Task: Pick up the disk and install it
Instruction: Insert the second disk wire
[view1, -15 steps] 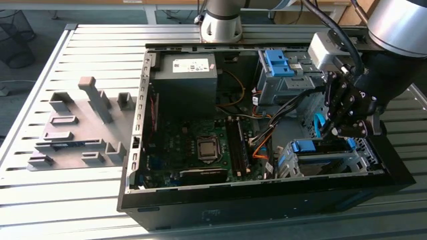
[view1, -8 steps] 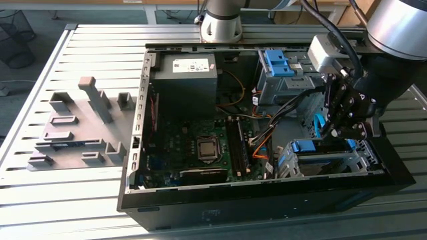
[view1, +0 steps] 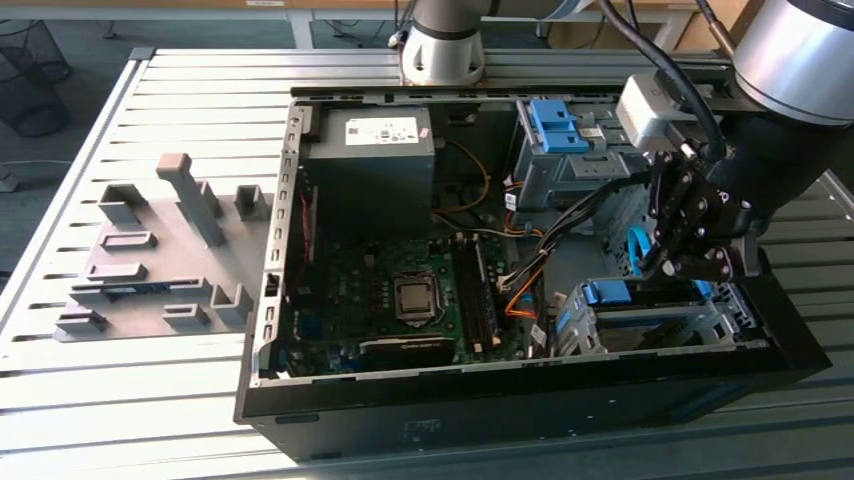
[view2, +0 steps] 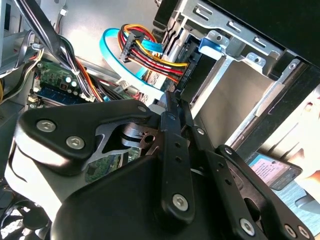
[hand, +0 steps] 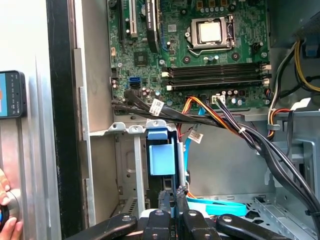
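Black fingers (hand: 176, 202) look pressed together just behind the disk (hand: 161, 156), seated in its bay inside the computer case (view1: 274, 300). Probably stiff and fairly light; its blue frame offers grip.

The disk (view1: 638, 296) sits in the drive cage at the computer case's front corner, on the exterior view's right, its bright blue carrier frame uppermost. In the first wrist view the blue carrier tab (hand: 162, 154) stands squarely within the metal cage slot. The silver body is hidden by the cage.
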